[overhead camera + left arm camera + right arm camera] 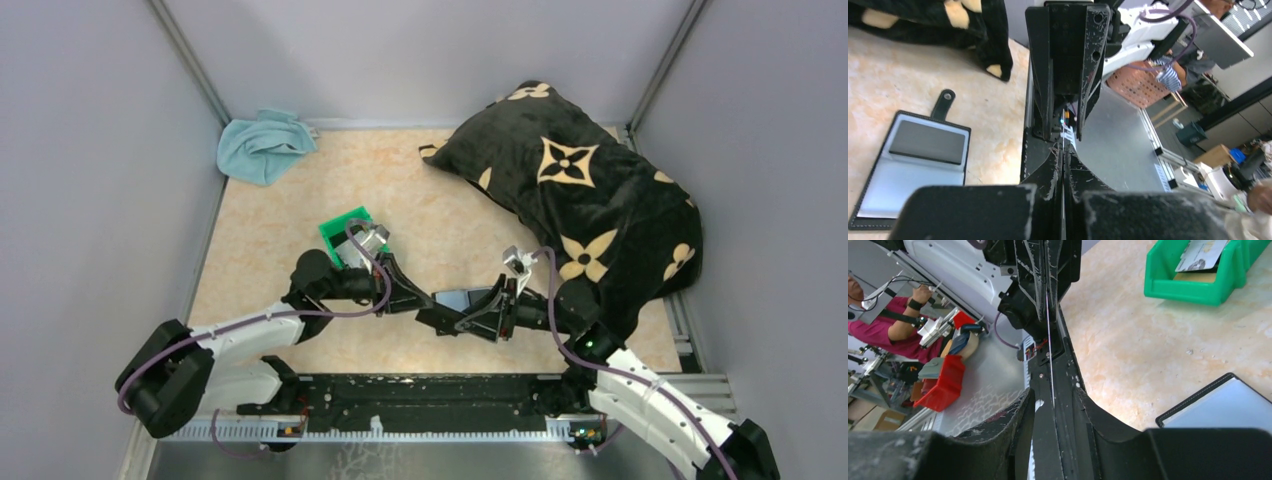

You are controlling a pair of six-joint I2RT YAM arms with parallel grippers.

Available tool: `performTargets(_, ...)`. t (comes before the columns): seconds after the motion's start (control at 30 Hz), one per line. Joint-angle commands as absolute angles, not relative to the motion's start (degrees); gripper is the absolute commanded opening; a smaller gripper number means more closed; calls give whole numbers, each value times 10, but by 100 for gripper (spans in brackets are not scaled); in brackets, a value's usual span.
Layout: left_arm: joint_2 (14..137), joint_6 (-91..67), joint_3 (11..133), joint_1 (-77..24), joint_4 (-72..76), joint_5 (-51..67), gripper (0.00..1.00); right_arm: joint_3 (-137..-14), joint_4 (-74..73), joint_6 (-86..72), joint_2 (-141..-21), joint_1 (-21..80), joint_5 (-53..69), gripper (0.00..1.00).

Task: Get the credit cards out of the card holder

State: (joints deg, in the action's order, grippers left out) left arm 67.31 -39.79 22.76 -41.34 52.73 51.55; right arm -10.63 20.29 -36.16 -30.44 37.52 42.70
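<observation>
The card holder (462, 299) lies open on the table between the arms, its grey-blue panels up; it also shows as the card holder (913, 165) and a corner of the card holder (1228, 400). High above it the two grippers meet tip to tip. My left gripper (1064, 152) (446, 313) is shut on a credit card (1063, 142), seen edge-on as a thin pale line. My right gripper (1055, 402) (480, 312) stands open, its jaws apart on either side of that card's edge (1049, 330). Another credit card (1203, 252) lies in the green bin.
The green bin (345, 232) (1198, 282) sits behind the left wrist. A black pillow with tan flower marks (590, 190) fills the back right. A blue cloth (262, 145) lies in the back left corner. Grey walls close in three sides.
</observation>
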Motion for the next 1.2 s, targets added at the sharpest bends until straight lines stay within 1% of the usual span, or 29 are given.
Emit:
performTargets(0.0, 652, -437, 197, -409, 645, 445, 0, -126, 262, -364, -301, 383, 404, 34)
performTargets(0.27, 648, -469, 163, -409, 718, 387, 0, -117, 315, -383, -320, 382, 417, 32)
performTargets(0.37, 653, -479, 160, -409, 730, 385, 0, -113, 351, -397, -333, 382, 424, 28)
performTargets(0.4, 654, -481, 159, -409, 734, 384, 0, -112, 358, -400, -338, 382, 425, 26)
performTargets(0.43, 655, -484, 158, -409, 738, 384, 0, -110, 365, -402, -343, 383, 425, 21)
performTargets(0.47, 656, -486, 158, -409, 742, 384, 0, -110, 373, -405, -347, 382, 425, 14)
performTargets(0.53, 657, -488, 157, -409, 746, 385, 0, -110, 384, -409, -354, 383, 426, 2)
performTargets(0.57, 657, -489, 157, -409, 746, 387, 0, -111, 386, -410, -355, 383, 427, 0)
performTargets(0.63, 657, -485, 163, -409, 741, 398, 0, -113, 380, -409, -358, 382, 428, 0)
performTargets(0.67, 658, -482, 169, -409, 732, 409, 4, -115, 373, -406, -360, 382, 431, 0)
performTargets(0.7, 658, -475, 177, -409, 718, 425, 12, -118, 366, -403, -362, 382, 438, 0)
performTargets(0.77, 656, -457, 193, -409, 674, 453, 23, -126, 345, -395, -366, 382, 457, 0)
performTargets(0.83, 648, -436, 210, -409, 634, 479, 29, -134, 317, -383, -371, 382, 475, 0)
performTargets(0.93, 629, -388, 235, -408, 552, 501, 32, -146, 269, -365, -376, 382, 496, 0)
performTargets(1.17, 623, -282, 305, -409, 352, 599, 32, -162, 212, -339, -375, 383, 509, 0)
